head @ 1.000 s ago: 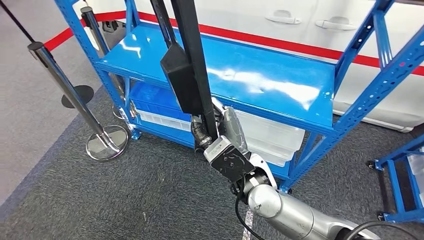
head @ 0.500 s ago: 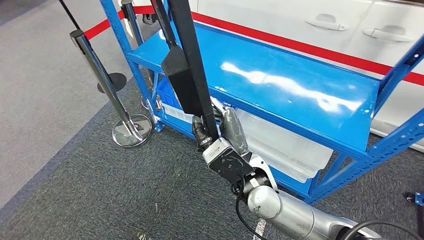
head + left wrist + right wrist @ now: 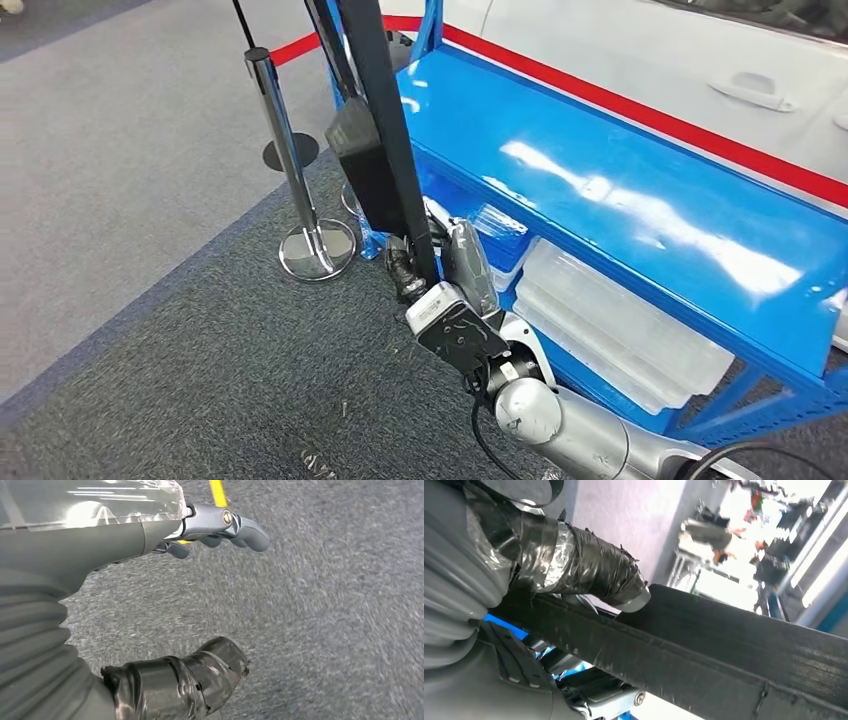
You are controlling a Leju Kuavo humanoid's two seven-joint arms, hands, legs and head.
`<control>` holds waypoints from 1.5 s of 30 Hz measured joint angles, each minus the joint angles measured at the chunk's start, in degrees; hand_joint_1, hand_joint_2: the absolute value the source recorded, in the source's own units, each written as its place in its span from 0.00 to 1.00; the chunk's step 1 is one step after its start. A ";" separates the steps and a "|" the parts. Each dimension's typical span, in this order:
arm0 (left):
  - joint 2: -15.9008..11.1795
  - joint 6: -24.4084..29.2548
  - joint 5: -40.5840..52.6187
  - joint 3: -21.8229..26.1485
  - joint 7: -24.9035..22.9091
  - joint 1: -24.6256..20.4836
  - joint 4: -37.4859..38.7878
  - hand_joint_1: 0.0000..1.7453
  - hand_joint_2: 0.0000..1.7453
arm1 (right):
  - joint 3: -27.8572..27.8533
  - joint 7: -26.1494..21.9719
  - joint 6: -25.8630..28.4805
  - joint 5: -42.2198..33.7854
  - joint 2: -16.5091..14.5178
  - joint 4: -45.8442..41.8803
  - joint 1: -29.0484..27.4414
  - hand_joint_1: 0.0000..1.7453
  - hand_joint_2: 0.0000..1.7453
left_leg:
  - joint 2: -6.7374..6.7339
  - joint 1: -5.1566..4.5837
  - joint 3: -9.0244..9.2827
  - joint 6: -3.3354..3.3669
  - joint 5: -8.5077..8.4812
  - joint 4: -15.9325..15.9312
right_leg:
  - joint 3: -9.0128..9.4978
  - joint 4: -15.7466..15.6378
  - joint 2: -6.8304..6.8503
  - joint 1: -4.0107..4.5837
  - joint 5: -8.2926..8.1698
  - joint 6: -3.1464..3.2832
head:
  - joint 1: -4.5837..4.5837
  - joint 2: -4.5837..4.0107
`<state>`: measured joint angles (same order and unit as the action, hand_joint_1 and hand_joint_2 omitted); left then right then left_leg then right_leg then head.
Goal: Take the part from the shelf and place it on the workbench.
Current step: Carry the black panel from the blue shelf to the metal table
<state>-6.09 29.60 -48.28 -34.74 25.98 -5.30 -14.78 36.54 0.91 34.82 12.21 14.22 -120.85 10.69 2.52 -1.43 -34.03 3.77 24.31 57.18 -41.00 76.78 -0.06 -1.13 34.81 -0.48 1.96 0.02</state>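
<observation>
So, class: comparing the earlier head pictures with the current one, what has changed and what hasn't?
The whole view has swung: the camera turned, so the blue metal shelf and chrome stanchion post only appear shifted. The right hand keeps gripping the long black strip-shaped part, same place in frame.

Silver arm, grey taped hands

The right arm (image 3: 590,440) is polished silver with a black cable beside its ball joint; behind the right hand (image 3: 450,290) sits a black block. The left hand (image 3: 165,605) has a grey ribbed cover and shiny tape-wrapped thumb.
</observation>
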 joint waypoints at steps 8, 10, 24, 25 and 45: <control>0.22 0.16 0.66 -0.03 -0.34 0.40 0.00 0.00 1.00 | 0.00 -0.55 0.90 0.02 0.08 -1.25 -0.63 1.00 1.00 | 5.02 0.83 -2.92 -2.02 2.10 4.35 | 4.67 -13.37 -3.02 -0.77 -7.19 0.24 | 0.00 0.00; 0.18 0.25 0.61 -0.04 -0.18 0.53 0.00 0.00 1.00 | 0.00 -0.71 0.96 0.02 0.12 -1.50 -0.65 1.00 1.00 | 2.58 0.77 -3.89 -2.49 3.18 6.36 | 5.07 -13.79 -1.73 -0.74 -7.26 0.86 | -0.12 0.00; 0.15 0.56 0.65 -0.05 -0.05 0.65 0.00 0.00 1.00 | 0.00 -0.78 1.84 1.25 0.12 -2.71 -1.50 1.00 1.00 | -4.75 -1.07 -1.16 -0.29 0.70 0.88 | 9.29 -16.21 6.82 0.24 -5.33 0.43 | -0.21 -0.01; 0.11 0.60 0.64 -0.05 -0.05 0.73 0.00 0.00 1.00 | 0.00 -0.79 1.84 1.29 0.13 -2.78 -1.52 1.00 1.00 | -4.13 -0.82 -0.29 0.00 0.42 0.02 | 9.15 -15.23 5.47 0.24 -4.62 0.32 | -0.20 -0.01; 0.81 0.78 1.17 -0.25 -0.43 0.68 0.00 0.00 1.00 | 0.00 -0.39 1.92 2.38 0.31 -3.70 -2.42 1.00 1.00 | -1.81 1.76 -9.57 -3.75 7.71 17.48 | 6.61 -14.84 1.15 -0.99 -6.47 0.65 | -0.41 -0.01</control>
<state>-5.27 30.38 -47.11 -34.99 25.55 -4.62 -14.78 36.54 0.52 36.74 14.59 14.53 -124.55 8.27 0.72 0.32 -43.60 0.02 32.02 74.65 -34.38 61.94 1.09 -2.12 28.35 0.17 1.55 0.01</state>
